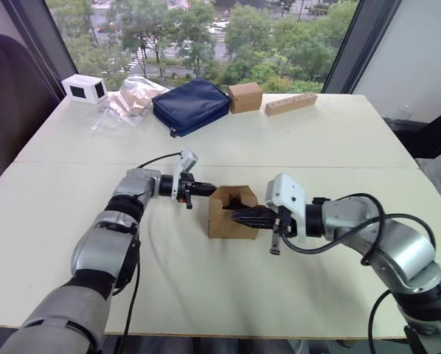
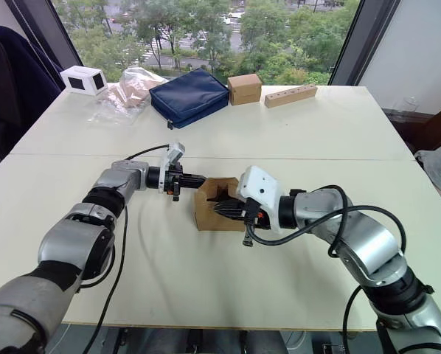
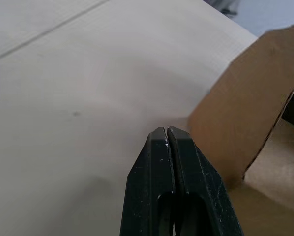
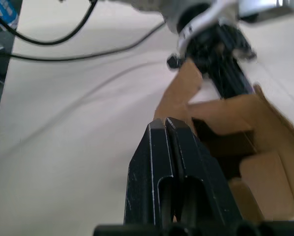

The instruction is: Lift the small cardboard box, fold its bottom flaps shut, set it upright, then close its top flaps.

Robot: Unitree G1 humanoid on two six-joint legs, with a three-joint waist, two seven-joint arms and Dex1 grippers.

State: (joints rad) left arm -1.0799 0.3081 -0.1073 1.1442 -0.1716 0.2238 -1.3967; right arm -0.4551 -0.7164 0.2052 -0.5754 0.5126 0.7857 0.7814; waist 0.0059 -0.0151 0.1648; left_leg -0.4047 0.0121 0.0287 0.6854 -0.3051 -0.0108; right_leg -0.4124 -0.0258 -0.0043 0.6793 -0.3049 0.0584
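The small cardboard box (image 1: 231, 214) sits mid-table between the clenched, empty left gripper (image 1: 206, 189) and right gripper (image 1: 239, 216), looks light and crushable, and is best taken by its stiff side walls, not its floppy flaps

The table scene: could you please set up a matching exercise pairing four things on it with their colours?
Things:
1. pouch
2. small box between the claws
3. block with holes
4. little box with a dark window

Colours:
A. white
B. pale wood
C. navy blue
D. brown

Pairs: 1-C, 2-D, 3-B, 4-A
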